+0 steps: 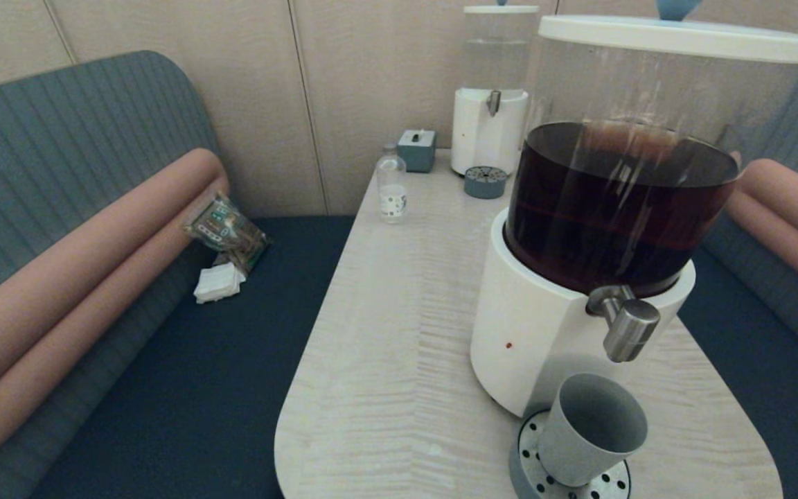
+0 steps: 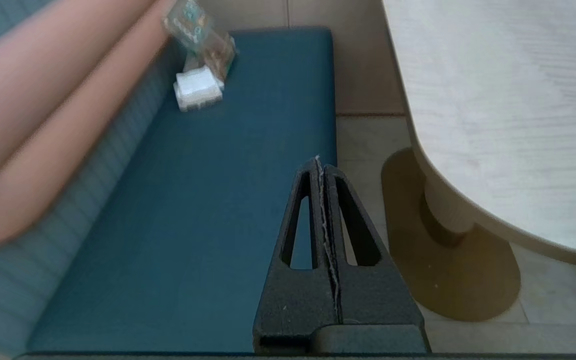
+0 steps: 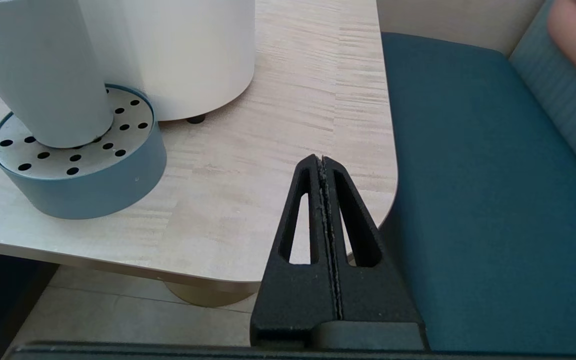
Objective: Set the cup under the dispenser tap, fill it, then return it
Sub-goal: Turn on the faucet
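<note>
The cup stands upright on the drip tray at the tabletop's near right corner, directly below the dispenser tap, nearer the clenched, empty right gripper than the equally clenched left gripper.

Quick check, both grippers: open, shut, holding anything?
Left gripper: shut, empty, moving over the bench seat.
Right gripper: shut, empty, near the table edge, apart from the cup.

Soft even indoor light; glare streaks on dispenser tank; bench cushion blurred at edge.
</note>
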Tool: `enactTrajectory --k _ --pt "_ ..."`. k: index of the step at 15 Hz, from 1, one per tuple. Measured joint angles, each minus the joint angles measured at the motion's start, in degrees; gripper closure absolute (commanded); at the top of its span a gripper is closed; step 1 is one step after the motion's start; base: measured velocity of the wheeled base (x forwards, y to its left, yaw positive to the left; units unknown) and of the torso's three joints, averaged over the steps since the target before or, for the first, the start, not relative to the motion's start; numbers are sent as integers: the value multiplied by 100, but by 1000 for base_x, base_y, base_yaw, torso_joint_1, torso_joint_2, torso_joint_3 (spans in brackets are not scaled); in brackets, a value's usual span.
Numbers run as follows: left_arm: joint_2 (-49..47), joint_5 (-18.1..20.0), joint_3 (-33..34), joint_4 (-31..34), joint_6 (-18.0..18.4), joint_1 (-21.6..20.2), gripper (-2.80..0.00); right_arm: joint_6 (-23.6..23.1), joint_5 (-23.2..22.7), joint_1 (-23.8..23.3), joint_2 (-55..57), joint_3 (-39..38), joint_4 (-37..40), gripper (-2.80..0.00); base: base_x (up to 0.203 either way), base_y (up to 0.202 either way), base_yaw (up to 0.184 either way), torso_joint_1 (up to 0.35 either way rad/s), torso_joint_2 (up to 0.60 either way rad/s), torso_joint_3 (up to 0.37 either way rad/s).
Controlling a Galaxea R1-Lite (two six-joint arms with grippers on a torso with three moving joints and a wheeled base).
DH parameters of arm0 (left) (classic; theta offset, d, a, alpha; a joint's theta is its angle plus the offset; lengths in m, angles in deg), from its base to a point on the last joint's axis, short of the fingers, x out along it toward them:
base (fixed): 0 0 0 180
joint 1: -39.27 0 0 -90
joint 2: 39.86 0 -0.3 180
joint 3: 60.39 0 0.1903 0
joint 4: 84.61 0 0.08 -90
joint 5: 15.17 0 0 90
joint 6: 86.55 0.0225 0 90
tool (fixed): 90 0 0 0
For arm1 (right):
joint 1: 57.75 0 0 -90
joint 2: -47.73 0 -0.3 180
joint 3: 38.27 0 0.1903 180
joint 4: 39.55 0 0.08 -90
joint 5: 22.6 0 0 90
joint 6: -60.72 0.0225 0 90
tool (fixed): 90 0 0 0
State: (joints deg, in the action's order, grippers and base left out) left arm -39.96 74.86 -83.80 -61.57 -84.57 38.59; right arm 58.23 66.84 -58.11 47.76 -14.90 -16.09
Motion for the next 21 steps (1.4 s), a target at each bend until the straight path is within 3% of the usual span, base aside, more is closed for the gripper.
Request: enactTrajectory --k 13,17,21 --pt "2 -3 5 6 -59 0 0 -26 117 0 0 201 -1 0 0 0 0 0 0 0" --pt "2 -3 5 8 -58 0 0 42 72 2 232 2218 691 0 0 0 0 0 0 0" --pt "2 -3 5 9 -58 0 0 339 -393 2 1849 4523 1339 0 0 0 0 0 0 0"
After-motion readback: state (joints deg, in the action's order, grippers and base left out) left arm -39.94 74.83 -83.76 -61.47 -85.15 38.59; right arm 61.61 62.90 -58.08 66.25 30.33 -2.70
